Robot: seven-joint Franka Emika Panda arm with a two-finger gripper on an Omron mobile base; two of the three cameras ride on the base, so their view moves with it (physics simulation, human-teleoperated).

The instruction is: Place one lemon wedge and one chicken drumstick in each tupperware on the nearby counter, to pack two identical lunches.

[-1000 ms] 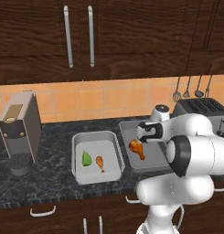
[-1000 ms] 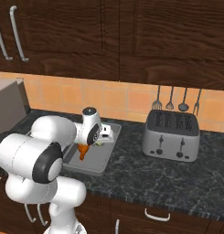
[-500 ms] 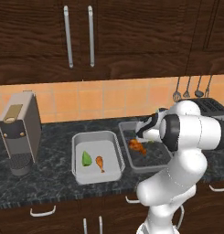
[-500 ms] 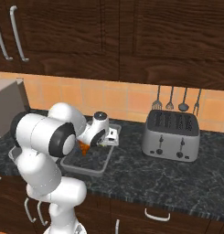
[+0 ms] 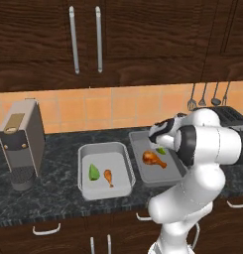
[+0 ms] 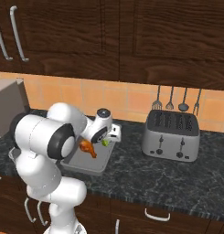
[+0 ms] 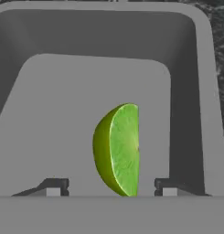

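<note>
I have two trays side by side on the counter. The tray away from my gripper, on the coffee-machine side, holds one green wedge and one drumstick, lying apart from each other on its floor. The other tray sits under my gripper, and it holds a drumstick and a wedge too.

From the hand camera I look straight down into that tray. The fingers stand well apart, fully open, and neither one touches anything. The wedge stands between them, a little nearer one tip than the other, with bare tray floor showing on both sides. Its cut face is turned toward one finger and the rind toward the other. It rests on the tray floor, near one end wall.

From the left base camera the wrist hangs over the far end of this tray, and the drumstick lies just beside it, toward the middle of the tray. A bit of the wedge peeks out under the hand. From the right, the drumstick and wedge show just below the hand. A toaster stands well off to that side, clear of the tray.
</note>
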